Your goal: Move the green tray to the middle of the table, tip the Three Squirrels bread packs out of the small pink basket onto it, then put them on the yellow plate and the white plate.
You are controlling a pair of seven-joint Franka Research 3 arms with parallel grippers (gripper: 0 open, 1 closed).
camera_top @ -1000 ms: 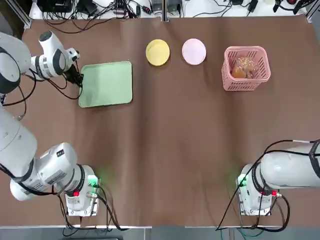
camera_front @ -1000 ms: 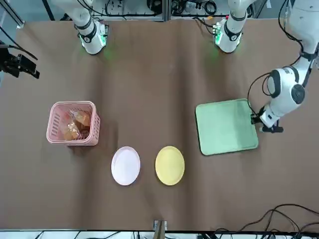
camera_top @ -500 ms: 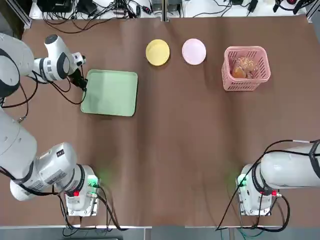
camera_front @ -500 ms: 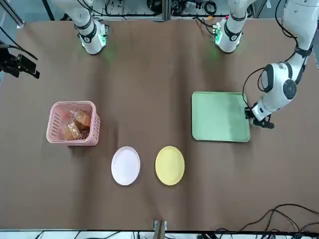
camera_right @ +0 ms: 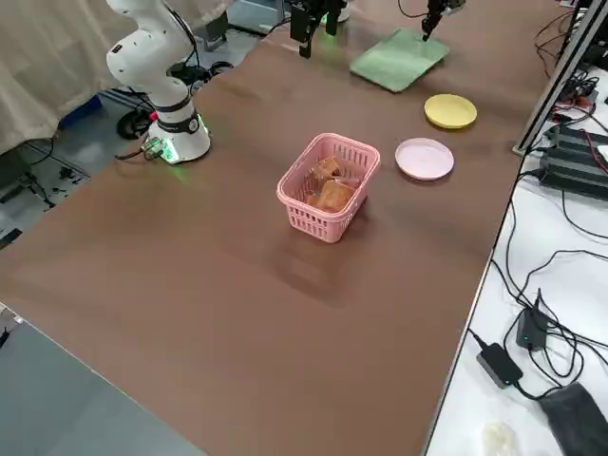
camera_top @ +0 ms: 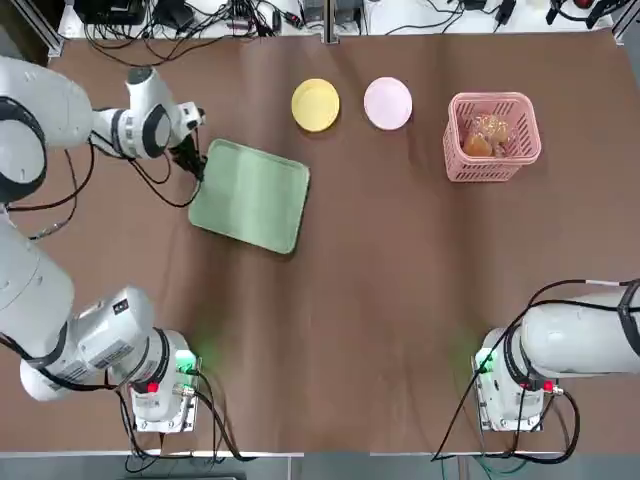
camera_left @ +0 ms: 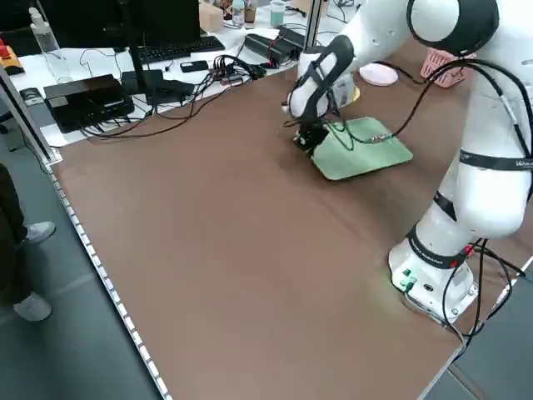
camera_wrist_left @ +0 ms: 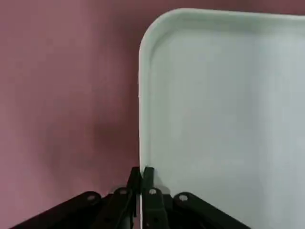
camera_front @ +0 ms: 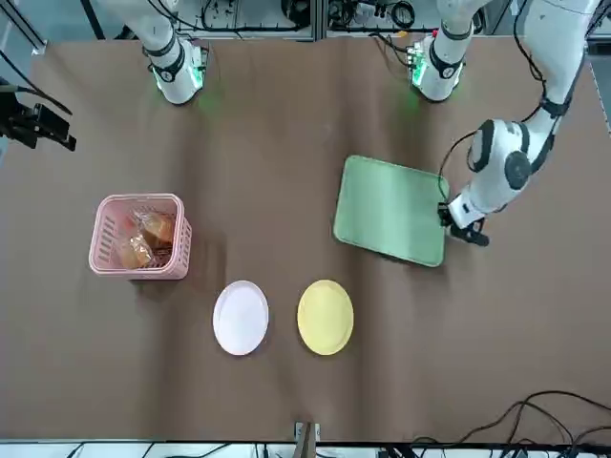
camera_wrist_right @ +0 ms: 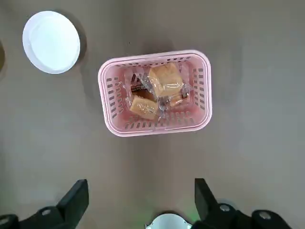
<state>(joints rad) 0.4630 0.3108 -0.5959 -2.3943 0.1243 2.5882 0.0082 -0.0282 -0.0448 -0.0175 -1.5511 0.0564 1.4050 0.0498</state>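
Observation:
The green tray (camera_top: 250,195) lies flat and skewed on the table (camera_top: 380,290), left of its middle. My left gripper (camera_top: 194,165) is shut on the tray's left rim (camera_wrist_left: 141,119), its fingertips (camera_wrist_left: 147,172) pinched over the edge. The small pink basket (camera_top: 492,135) stands at the far right with the bread packs (camera_wrist_right: 152,93) inside. The yellow plate (camera_top: 315,104) and white plate (camera_top: 387,103) sit side by side at the far edge. My right gripper (camera_wrist_right: 140,183) hangs open high above the basket, holding nothing.
Cables and electronics (camera_top: 200,20) line the far edge beyond the table. Both arm bases (camera_top: 160,390) stand at the near edge. A person's shoes (camera_left: 33,233) show on the floor past the table's left side.
The left gripper has dragged the green tray to the right, toward the table's middle, and the tray has turned askew. The right gripper has not moved.

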